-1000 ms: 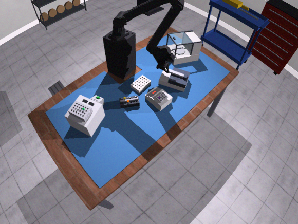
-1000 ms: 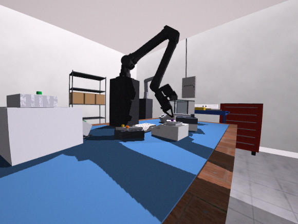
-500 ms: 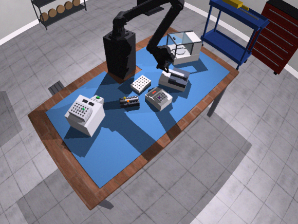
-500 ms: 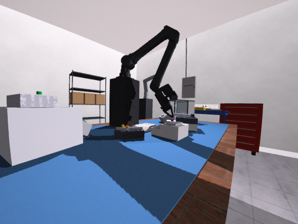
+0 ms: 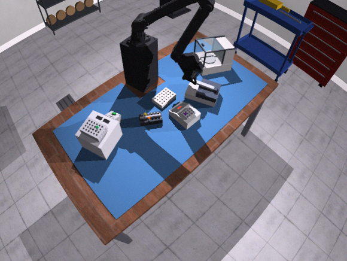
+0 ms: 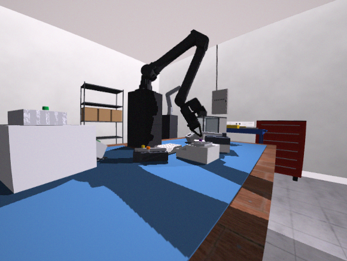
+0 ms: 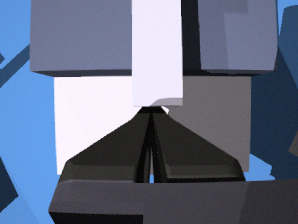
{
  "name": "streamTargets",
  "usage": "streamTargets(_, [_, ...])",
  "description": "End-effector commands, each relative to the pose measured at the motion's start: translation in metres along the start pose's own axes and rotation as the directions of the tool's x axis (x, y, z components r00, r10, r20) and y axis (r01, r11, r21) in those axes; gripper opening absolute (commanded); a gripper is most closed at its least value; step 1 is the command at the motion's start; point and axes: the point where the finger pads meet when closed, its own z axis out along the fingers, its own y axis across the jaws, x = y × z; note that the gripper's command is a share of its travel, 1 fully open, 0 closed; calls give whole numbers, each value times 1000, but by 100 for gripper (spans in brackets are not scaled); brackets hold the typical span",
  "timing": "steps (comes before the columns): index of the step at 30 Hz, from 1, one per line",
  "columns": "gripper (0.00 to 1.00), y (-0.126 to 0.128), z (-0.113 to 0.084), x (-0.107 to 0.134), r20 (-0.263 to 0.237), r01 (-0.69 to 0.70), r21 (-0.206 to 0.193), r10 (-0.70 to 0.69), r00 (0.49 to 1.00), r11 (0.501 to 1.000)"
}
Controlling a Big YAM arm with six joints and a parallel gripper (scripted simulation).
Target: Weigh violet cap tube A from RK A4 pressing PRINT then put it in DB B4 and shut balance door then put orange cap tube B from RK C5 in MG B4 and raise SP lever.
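Note:
My gripper (image 5: 194,81) is shut and empty, with its fingertips (image 7: 152,112) touching the near end of the white SP lever (image 7: 157,30). The lever lies along the top of the grey spectrophotometer SP (image 5: 203,91). In the side view the gripper (image 6: 198,135) points down at SP's near end. Tube A's violet cap (image 5: 185,113) sits in the dry block DB (image 5: 183,115). Tube B's orange cap (image 5: 148,118) sits in the black magnet block MG (image 5: 151,119). The balance BAL (image 5: 213,55) stands behind SP with an empty pan.
The white rack RK (image 5: 163,97) lies between the arm's base and the stations. A yellow-capped tube (image 5: 145,114) stands in MG. The mixer MX (image 5: 99,133) holds a green-capped tube (image 5: 97,127). A blue cart (image 5: 269,36) and a red cabinet stand beyond the table.

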Motion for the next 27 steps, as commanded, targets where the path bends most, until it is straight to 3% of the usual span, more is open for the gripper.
streamTargets(1, [0,17,12,-78,168,-4,-32,9,986,999])
streamTargets(27, [0,17,4,-81,168,-3,-32,8,986,999])
